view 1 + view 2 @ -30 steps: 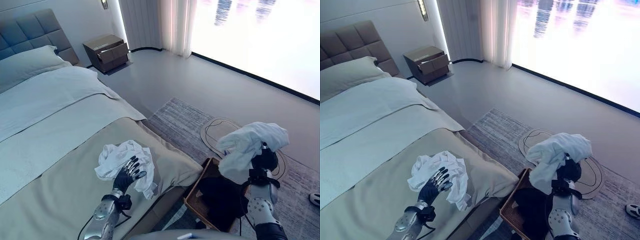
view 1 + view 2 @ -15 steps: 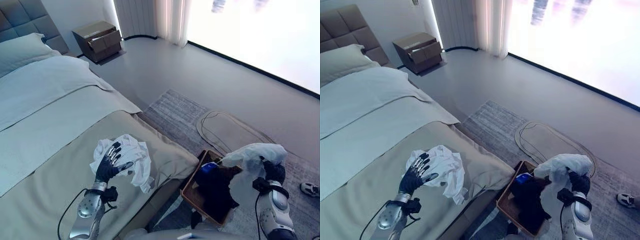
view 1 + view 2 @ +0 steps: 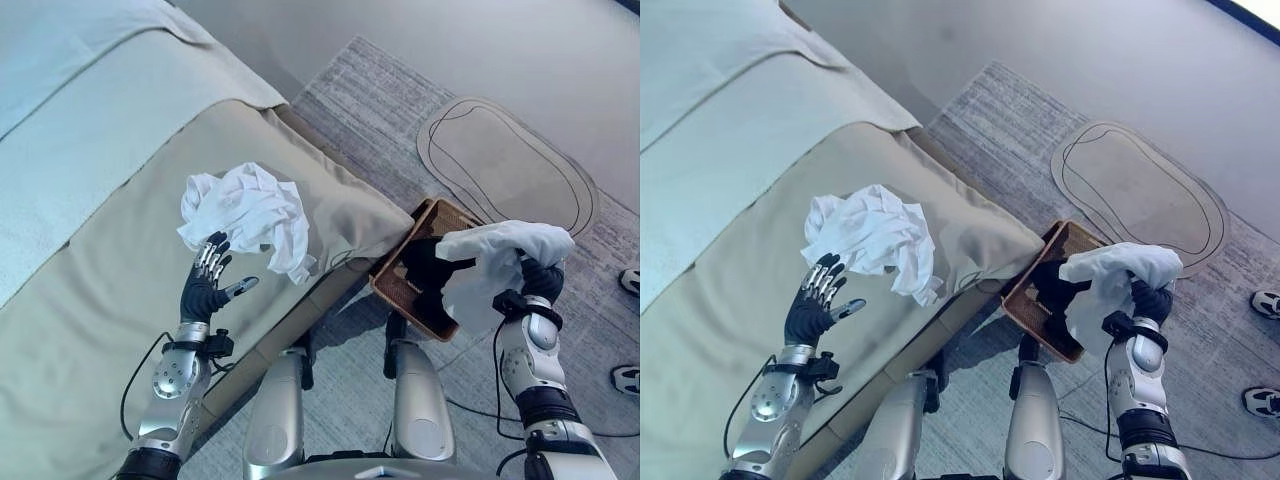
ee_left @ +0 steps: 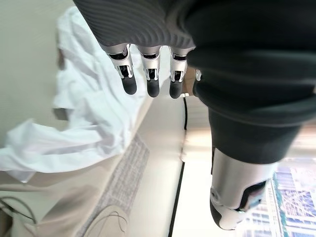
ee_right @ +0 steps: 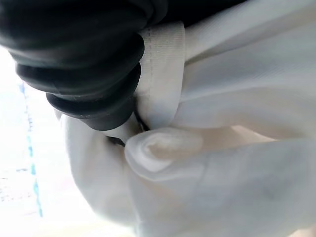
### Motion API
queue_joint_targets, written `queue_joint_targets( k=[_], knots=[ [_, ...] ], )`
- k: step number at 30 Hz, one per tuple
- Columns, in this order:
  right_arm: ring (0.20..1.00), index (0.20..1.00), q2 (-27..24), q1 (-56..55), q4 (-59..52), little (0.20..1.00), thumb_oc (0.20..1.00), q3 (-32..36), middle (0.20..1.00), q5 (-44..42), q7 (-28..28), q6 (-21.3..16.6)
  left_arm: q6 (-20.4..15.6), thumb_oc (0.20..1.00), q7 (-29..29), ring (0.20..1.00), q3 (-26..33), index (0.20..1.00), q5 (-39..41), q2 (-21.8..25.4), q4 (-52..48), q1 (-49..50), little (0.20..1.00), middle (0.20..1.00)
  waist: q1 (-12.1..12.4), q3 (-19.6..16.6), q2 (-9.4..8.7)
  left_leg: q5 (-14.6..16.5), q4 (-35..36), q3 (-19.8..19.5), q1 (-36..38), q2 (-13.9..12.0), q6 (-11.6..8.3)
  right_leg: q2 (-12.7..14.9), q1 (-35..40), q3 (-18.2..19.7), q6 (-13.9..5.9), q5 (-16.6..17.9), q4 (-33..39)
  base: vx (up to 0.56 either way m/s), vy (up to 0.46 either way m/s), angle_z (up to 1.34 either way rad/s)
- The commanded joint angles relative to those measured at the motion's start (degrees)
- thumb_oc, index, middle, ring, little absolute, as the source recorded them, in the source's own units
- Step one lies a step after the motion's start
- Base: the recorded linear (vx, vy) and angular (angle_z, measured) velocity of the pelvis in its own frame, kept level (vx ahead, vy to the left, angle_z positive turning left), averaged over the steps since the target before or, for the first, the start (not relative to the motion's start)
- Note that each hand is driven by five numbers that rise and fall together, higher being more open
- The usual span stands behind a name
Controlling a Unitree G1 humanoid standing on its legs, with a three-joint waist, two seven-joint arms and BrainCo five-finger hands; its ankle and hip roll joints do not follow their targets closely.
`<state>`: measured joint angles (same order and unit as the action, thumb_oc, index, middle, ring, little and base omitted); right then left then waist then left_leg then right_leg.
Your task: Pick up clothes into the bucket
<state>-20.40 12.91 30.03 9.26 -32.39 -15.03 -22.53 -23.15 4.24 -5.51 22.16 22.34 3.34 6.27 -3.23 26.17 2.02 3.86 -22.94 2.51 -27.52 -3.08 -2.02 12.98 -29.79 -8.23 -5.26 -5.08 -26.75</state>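
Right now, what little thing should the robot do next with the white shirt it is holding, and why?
Probably lower the right hand a little toward the basket and let go. The white shirt in that hand hangs right beside the basket, which already holds dark clothes. Another white shirt waits on the bed near the open left hand.

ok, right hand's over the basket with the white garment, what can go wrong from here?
1. The white garment is draped over the right hand, so it may cling instead of dropping.
2. It hangs by the wicker basket rim's outer side, not its middle; part could land on the rug.
3. The second white garment lies near the bed corner, beyond the open left hand; a clumsy grab could push it off.
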Motion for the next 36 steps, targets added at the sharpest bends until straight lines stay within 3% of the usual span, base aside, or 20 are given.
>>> queue_joint_targets(
  k=[1,7,14,19,31,32,33,36],
  knots=[
    [0.200,0.200,-3.45,0.81,0.45,0.200,0.200,-0.94,0.200,-1.65,-1.32,-4.64,-4.48,1.000,1.27,1.000,1.24,1.000,2.41,2.61,-5.14,1.54,1.000,1.000,0.31,-3.78,-1.41,2.00,-5.73,-0.59,-4.58,-1.50,-0.13,2.47,1.30,0.36,-2.44,1.83,-0.48,-0.09,0.010,0.04],
    [0.200,0.200,-7.01,5.24,8.78,0.200,0.200,-3.56,0.200,-1.28,-2.49,-2.80,-5.18,1.000,1.77,1.000,0.88,1.000,5.44,2.77,-6.91,1.41,1.000,1.000,1.15,-2.95,-0.62,1.50,-7.12,-0.39,-10.26,-1.48,-0.09,2.66,-4.82,1.08,-2.19,2.18,-2.43,-0.07,0.011,-0.06],
    [0.200,0.200,-13.11,17.78,24.27,0.200,0.200,-6.12,0.200,-0.50,-6.44,-0.63,-5.72,1.000,2.85,1.000,-2.95,1.000,5.12,4.94,-9.38,0.61,1.000,1.000,2.50,-1.04,1.78,2.11,-10.91,-0.41,-15.91,-0.72,0.21,3.12,-10.82,2.38,-1.95,1.07,-7.04,-0.04,0.017,0.05],
    [0.200,0.200,-13.22,23.75,32.68,0.200,0.200,-9.29,0.200,-0.04,-6.09,2.27,-5.13,1.000,2.84,1.000,-5.91,1.000,5.95,4.47,-9.00,-1.47,1.000,1.000,3.09,-0.19,2.60,2.45,-11.25,-0.15,-15.67,-0.30,0.51,3.39,-11.09,2.62,-1.81,0.46,-8.17,0.02,0.002,0.06],
    [0.200,0.200,-13.46,28.84,42.04,0.200,0.200,-7.45,0.200,-3.61,-8.02,3.73,-4.54,1.000,2.98,1.000,-8.25,1.000,6.58,5.34,-8.88,-1.85,1.000,1.000,4.14,-1.23,2.90,1.89,-8.82,-0.72,-15.04,0.48,0.65,3.33,-10.58,1.83,-1.83,0.43,-6.54,0.01,-0.007,0.03],
    [0.520,0.520,-13.34,29.10,42.43,0.520,0.520,-7.71,0.520,-3.44,-8.12,4.02,-4.37,1.000,2.96,1.000,-8.36,1.000,6.91,5.20,-8.83,-2.04,1.000,1.000,4.10,-1.22,2.87,1.82,-8.66,-0.70,-14.95,0.49,0.69,3.32,-10.51,1.81,-1.82,0.48,-6.44,0.00,0.000,0.00],
    [1.000,1.000,-13.15,29.52,43.80,1.000,1.000,-7.33,1.000,-4.07,-8.39,4.56,-4.36,1.000,3.42,1.000,-8.08,1.000,6.38,5.25,-8.98,-2.43,1.000,1.000,4.13,-1.30,2.98,1.77,-8.37,-0.82,-14.79,0.55,0.72,3.31,-10.47,1.79,-1.87,0.55,-6.24,0.00,0.000,0.00],
    [1.000,1.000,-13.06,29.42,44.70,1.000,1.000,-7.06,1.000,-4.29,-7.96,4.99,-4.39,1.000,3.70,1.000,-7.56,1.000,6.15,5.28,-9.36,-2.52,1.000,1.000,4.20,-1.40,3.05,1.68,-7.95,-0.87,-14.57,0.62,0.74,3.32,-10.32,1.60,-1.94,0.58,-6.04,0.00,0.000,0.00]
  ],
)
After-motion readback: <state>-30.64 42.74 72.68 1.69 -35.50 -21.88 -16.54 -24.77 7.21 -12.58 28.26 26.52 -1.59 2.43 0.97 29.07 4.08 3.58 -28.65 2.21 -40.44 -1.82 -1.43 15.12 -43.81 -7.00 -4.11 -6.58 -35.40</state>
